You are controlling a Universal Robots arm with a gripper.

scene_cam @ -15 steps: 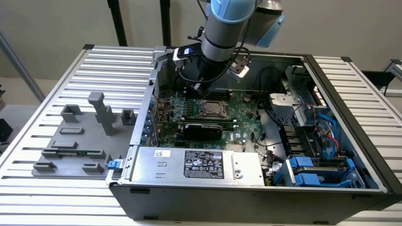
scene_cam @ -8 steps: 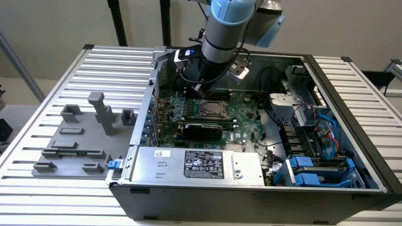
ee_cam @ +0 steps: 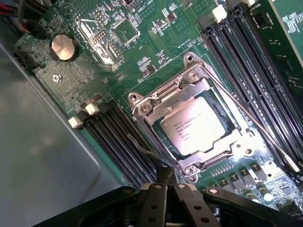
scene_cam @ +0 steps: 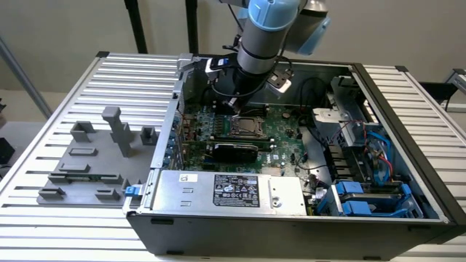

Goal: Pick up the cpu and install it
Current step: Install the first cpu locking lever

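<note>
Cpu [ee_cam: 198,126]: small flat square, silver-beige metal top, matte, with a few lines of fine dark print across the middle. It catches the light unevenly. It lies flat and square inside the socket frame [ee_cam: 156,97], level with the opening. The frame is bright bare metal with a screw at each corner.

A thin wire lever [ee_cam: 255,125] runs along one side of the frame. I cannot tell whether it is latched.

Black memory slots [ee_cam: 116,135] flank the socket on two sides. A round coin cell [ee_cam: 64,47] sits further off on the green motherboard [ee_cam: 142,56].

My gripper [ee_cam: 164,171]: the dark fingers [ee_cam: 154,198] are drawn together to a narrow tip with nothing between them. The tip hangs just beside one corner of the socket frame, near the cpu. Whether it touches, I cannot tell.

From the exterior view, my gripper [scene_cam: 231,103] is down inside the open computer case [scene_cam: 291,232], over the board. The cpu [scene_cam: 246,126] shows as a pale square in the socket just below it.

The case lies on a slatted table [scene_cam: 87,229]. Grey blocks [scene_cam: 95,158] stand on it to the exterior view's left, well apart from the cpu.
</note>
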